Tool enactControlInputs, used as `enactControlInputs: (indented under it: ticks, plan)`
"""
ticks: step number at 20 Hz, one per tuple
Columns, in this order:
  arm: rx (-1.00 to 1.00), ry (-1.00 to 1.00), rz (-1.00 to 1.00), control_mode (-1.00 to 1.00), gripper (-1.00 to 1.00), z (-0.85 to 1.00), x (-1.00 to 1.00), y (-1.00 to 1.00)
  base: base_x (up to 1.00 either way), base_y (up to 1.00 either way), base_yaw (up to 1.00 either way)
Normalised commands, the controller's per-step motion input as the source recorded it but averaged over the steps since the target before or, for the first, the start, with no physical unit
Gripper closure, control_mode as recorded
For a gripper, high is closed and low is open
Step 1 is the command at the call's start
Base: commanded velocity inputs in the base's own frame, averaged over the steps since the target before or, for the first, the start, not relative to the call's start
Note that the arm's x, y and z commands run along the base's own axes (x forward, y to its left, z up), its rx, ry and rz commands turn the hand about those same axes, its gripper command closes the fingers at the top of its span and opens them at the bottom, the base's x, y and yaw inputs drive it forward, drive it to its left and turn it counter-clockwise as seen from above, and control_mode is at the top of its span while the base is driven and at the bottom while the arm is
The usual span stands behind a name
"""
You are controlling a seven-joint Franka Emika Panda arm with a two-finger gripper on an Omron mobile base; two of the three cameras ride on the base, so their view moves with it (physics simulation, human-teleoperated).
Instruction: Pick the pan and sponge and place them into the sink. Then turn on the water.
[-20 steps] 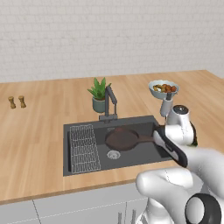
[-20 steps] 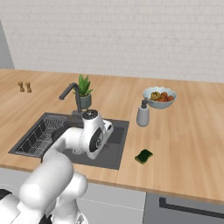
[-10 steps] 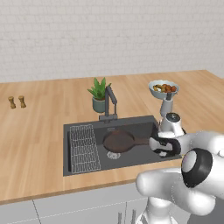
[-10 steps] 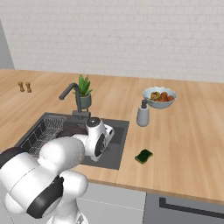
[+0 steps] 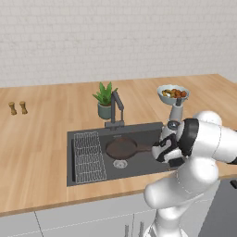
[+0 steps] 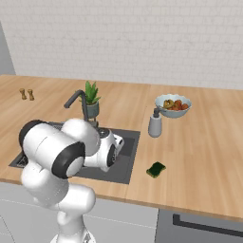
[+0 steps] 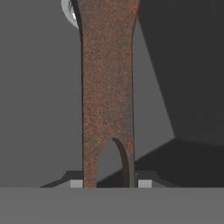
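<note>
Jaws were clamped on the handle of the pan [image 5: 122, 148], which sat low in the sink [image 5: 139, 171] w/ the sponge [image 6: 155, 169] on the desk [image 6: 204, 152] at right; releasing early risked it clattering onto the drain.

Glossy white arm [image 5: 194, 171] of rounded bulbous segments, black bands at the joints, dark ring cap on the big elbow shell [image 6: 66, 159]; white wrist housing with dark trim; fingers [image 7: 145, 183] show pale grey tips on darker blocks

The wooden counter [image 6: 209, 156] carries the sponge [image 6: 155, 169], a fruit bowl [image 6: 173, 105], a soap dispenser [image 6: 154, 124] and a potted plant [image 5: 105, 99].
</note>
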Motion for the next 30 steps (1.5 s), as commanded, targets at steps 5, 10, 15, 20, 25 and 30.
enactControlInputs:
  ticks: [5,10,15,20,25,30]
  plan:
    - [0.0,0.02,0.0,-1.0,1.0,-0.44,0.33,0.0,0.0,0.0,0.0]
    - [0.0,0.0,0.0,-1.0,1.0,-0.54,0.13,0.01,0.0,0.0,0.0]
    - [0.0,0.0,0.0,-1.0,1.0,-0.43,0.24,0.0,0.0,0.0,0.0]
    - [0.01,0.0,0.0,-1.0,1.0,-0.29,0.42,0.0,0.0,0.0,0.0]
    - [0.0,0.0,0.0,-1.0,1.0,-0.35,0.19,0.0,0.0,0.0,0.0]
    - [0.0,0.05,0.0,-1.0,1.0,-0.51,0.24,-0.01,0.0,0.0,0.0]
